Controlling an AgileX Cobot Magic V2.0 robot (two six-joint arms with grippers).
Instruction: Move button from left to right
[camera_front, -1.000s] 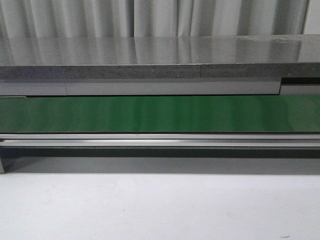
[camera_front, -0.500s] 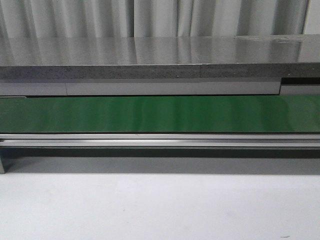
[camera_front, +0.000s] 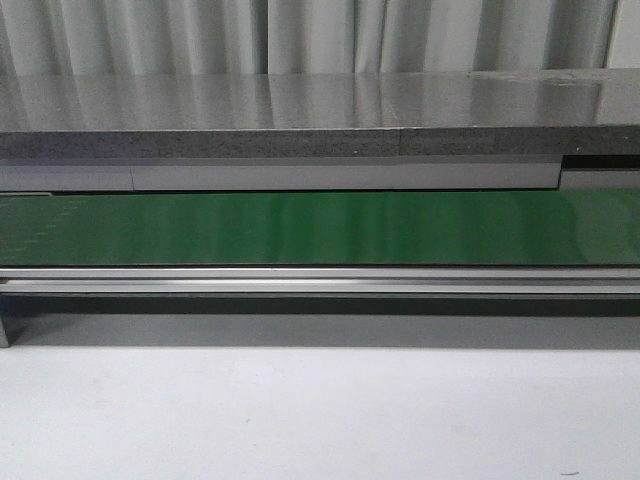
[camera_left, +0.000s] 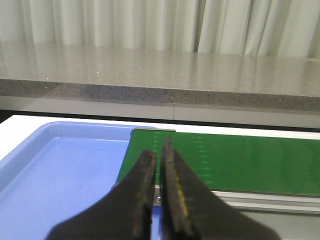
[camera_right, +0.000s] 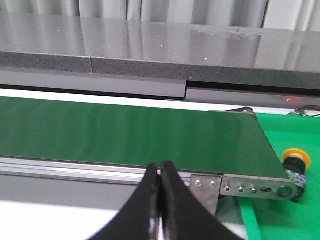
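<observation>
Nothing has changed on the belt (camera_front: 320, 228). Both our left end effector (camera_left: 159, 150) and right end effector (camera_right: 159, 172) sit pinched together, empty. The button (camera_right: 296, 161) lies beyond the right one, off the belt's end, seemingly delivered.

Soft, even indoor light fills all three views. The polished grey stone counter (camera_front: 320, 105) carries pale vertical reflections of the white curtains (camera_front: 300, 35). The glossy green conveyor belt (camera_front: 320, 228) shows faint sheen bands, with a dark shadow beneath its frame. The black wrist tool (camera_left: 157, 187) looks blurred, too near for focus.
</observation>
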